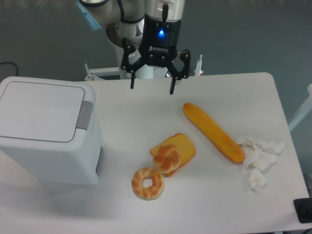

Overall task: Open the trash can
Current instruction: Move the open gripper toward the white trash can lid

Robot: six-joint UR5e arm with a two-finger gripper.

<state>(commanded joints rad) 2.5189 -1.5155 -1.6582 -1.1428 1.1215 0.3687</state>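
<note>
The trash can (46,129) is a large white boxy bin at the table's left side, its flat lid closed and a grey push tab (86,115) on the lid's right edge. My gripper (151,89) hangs open over the back of the table, to the right of the bin and apart from it, with nothing between its fingers.
A long baguette (212,131) lies right of centre. Bread slices with a pretzel-like roll (173,152) and a bagel (147,183) sit in the middle front. Crumpled white paper (257,158) lies near the right edge. The arm's base (131,39) stands behind the table.
</note>
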